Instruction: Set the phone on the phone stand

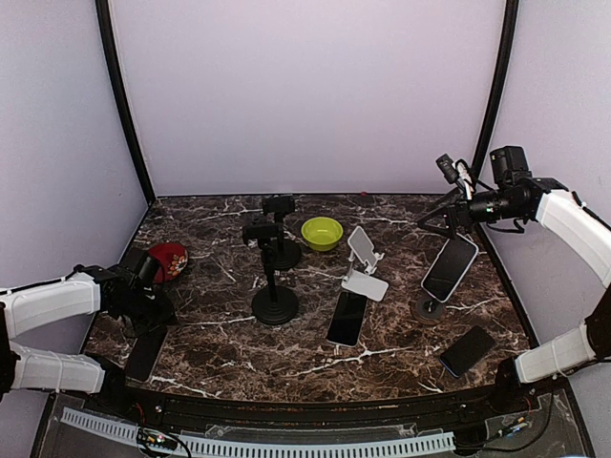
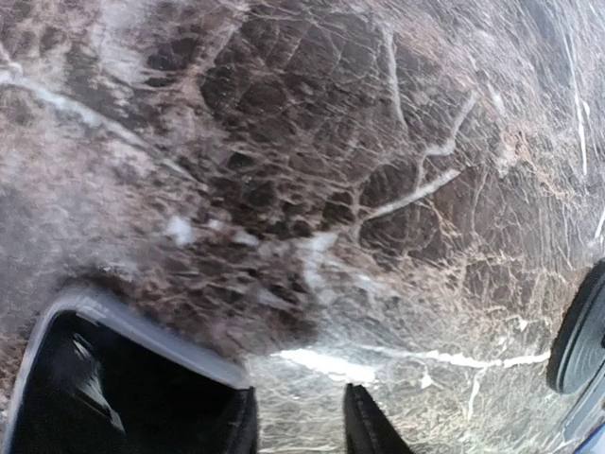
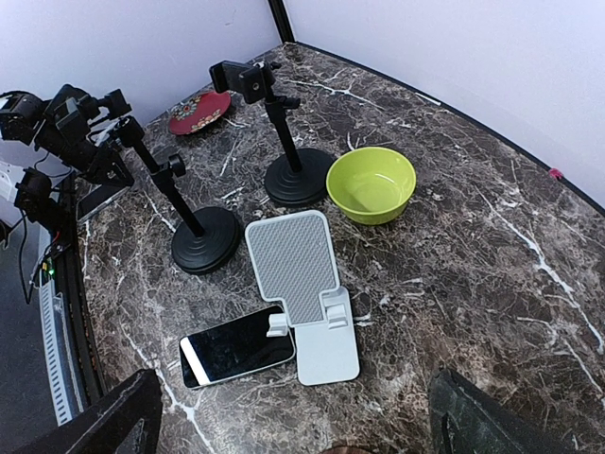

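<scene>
- My left gripper [image 2: 298,426] sits low over the marble table [image 1: 401,358] at its near left corner. The jaws stand part-way open, and only bare marble shows in the gap between the fingertips.
- The phone [image 2: 113,388] lies flat on the table, off to one side of that gap, with its pale edge running up to one finger [image 2: 238,421]. I cannot tell whether the finger touches it or whether I have any hold of it.
- Risk one: a pinch on a corner or on one long edge only. A thin, slick slab held that way would likely pivot or drop on the lift.
- Risk two: the fingers are hard against the marble. Pressing lower to get under the phone could scrape the tips or shove the phone toward the table edge.
- Risk three: the left wrist view is blurred, so the alignment cannot be confirmed from it.
- Risk four: the carry. The nearer black phone stand [image 1: 275,305] is tall on a small round base, and a knock to its clamp head could tip it. The red dish [image 1: 169,260] lies just beside my arm.
- My right gripper [image 3: 298,407] is spread wide and holds nothing. It is well apart from the left gripper and poses no hazard unless both reach the centre.
</scene>
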### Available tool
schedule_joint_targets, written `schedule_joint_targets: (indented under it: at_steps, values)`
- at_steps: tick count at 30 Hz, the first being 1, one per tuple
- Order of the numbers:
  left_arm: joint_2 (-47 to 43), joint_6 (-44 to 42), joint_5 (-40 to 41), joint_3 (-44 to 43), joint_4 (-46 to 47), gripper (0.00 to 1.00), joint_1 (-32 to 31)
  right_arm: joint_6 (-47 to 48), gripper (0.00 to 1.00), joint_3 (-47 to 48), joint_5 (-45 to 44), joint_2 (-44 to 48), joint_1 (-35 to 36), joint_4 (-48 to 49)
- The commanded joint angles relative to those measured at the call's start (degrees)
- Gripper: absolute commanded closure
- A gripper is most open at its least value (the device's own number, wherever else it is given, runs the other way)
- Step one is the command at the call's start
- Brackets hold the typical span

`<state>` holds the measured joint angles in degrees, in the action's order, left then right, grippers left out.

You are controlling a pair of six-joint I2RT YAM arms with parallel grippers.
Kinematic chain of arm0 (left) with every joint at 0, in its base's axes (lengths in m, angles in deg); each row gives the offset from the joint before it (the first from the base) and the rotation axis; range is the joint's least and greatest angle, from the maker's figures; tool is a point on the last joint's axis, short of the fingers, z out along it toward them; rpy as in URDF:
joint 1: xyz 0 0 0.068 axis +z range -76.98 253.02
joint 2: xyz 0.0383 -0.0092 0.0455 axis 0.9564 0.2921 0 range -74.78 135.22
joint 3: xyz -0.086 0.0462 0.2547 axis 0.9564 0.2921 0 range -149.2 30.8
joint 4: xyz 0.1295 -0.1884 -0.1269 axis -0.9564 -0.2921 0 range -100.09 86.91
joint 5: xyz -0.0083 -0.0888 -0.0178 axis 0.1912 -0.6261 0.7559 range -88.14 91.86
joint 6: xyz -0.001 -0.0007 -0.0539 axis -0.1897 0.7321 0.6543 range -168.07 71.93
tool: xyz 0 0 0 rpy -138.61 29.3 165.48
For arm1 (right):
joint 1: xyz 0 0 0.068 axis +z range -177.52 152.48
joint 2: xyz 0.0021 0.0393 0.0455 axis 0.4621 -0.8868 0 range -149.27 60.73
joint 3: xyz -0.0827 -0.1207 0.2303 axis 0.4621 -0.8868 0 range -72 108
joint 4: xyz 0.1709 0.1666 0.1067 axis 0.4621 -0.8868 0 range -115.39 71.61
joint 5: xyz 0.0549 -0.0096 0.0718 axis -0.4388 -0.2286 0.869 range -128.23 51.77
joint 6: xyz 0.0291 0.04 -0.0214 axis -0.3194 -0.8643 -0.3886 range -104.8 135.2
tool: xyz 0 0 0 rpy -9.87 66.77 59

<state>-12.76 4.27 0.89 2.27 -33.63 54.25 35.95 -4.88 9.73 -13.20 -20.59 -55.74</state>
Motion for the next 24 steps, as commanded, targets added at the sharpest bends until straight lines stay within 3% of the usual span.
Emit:
schedule_joint_targets:
  at_steps: [1, 8, 13, 17, 20, 24]
  values:
    - [1.0, 0.1, -5.4, 2.2, 6.0, 0.74, -1.2, 0.6, 0.02, -0.4, 0.6, 0.2, 0.5, 0.2]
    - [5.9, -0.5, -7.7, 1.9, 12.8, 0.84, -4.3, 0.7, 0.02, -0.4, 0.7, -0.3, 0.5, 0.4]
    - [13.4, -2.6, -9.7, -3.0, 20.1, 0.85, -9.2, 0.7, 0.02, -0.7, 0.3, 0.0, 0.5, 0.5]
    - [19.3, -6.2, -10.2, -8.1, 23.5, 0.84, -9.7, 0.7, 0.02, -0.7, 0.1, 0.1, 0.6, 0.7]
    - [22.3, -12.3, -8.5, -14.0, 21.1, 0.78, -9.8, 0.9, 0.02, -0.7, -0.1, 0.2, 0.5, 0.8]
    - [23.2, -21.6, -4.0, -23.5, 8.9, 0.49, -9.8, 1.1, 0.02, -2.3, -0.1, 0.5, 0.5, 0.7]
